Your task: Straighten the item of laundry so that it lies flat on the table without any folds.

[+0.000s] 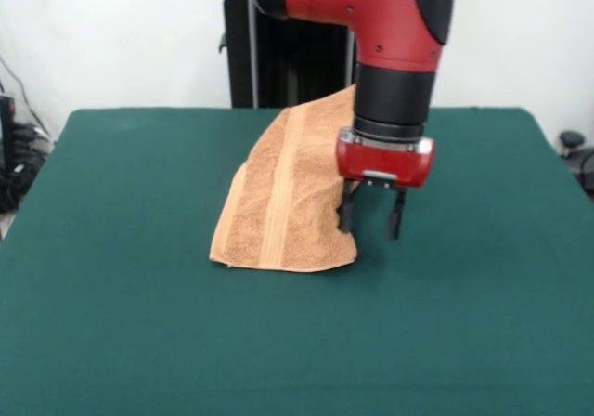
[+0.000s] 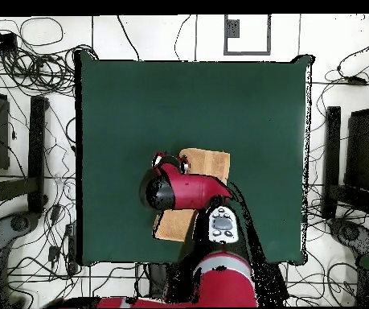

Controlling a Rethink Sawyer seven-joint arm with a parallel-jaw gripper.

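In the front view the green counter lay bare along its left side; further right, near the middle, the orange-tan towel sat in a long slanted shape, wider at its near end and narrowing toward the far edge of the counter; a paler woven band ran lengthwise down it, and its near edge rested flat on the green cloth, while the right side looked doubled over, so it was not spread out flat; its far end passed behind the arm and could not be followed. Just right of the towel the red and black arm came down from above, ending in the hand; its two dark fingers pointed downward with a clear gap between them, released and holding nothing; one finger stood against the towel's right edge, though contact could not be told for sure; the other finger hung over bare green.

In the overhead view the arm covered the middle of the towel, leaving one tan patch above it and another below; the counter spread widely on every side.
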